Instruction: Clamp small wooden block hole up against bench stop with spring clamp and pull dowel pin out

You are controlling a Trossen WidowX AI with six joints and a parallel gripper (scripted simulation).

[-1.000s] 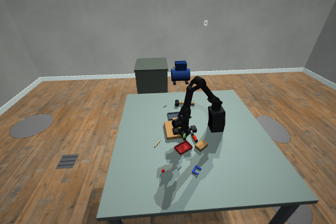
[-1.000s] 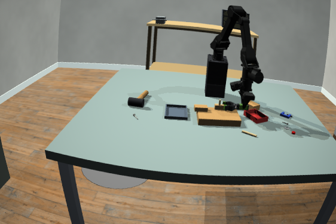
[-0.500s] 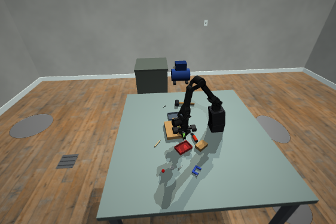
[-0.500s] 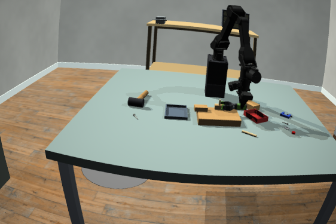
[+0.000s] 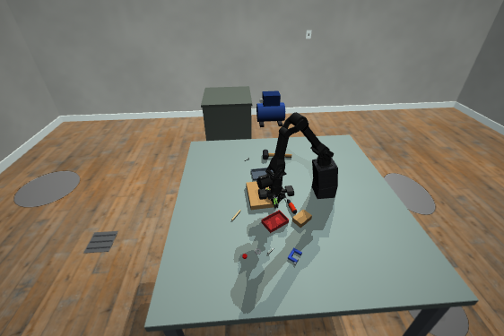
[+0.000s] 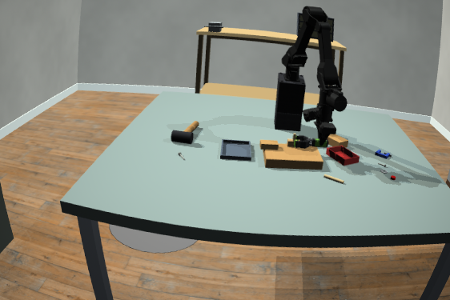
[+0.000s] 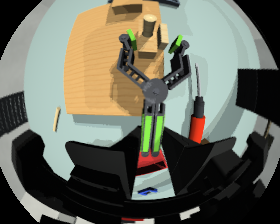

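The claw [image 5: 276, 194] [image 6: 323, 141] [image 7: 150, 129] pinches the spring clamp [image 5: 275, 202] [image 6: 305, 142] [image 7: 155, 90], its mouth spread about the pegged block [image 7: 148, 48] on the board [image 5: 256, 201] [image 6: 293, 161] [image 7: 91, 65]. Clamping is in hand; next, align, then ease the grip.

Black mallet [image 6: 182, 137] left of the dark tray [image 6: 236, 150].

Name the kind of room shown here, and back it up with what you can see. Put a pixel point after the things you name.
Probably a workshop: a mallet [image 5: 265, 154] [image 6: 182, 137] and a red-handled screwdriver [image 5: 292, 206] [image 7: 196, 128] lie on the table [image 5: 359, 245] [image 6: 180, 198], and what looks like a blue air compressor [image 5: 271, 112] stands behind.
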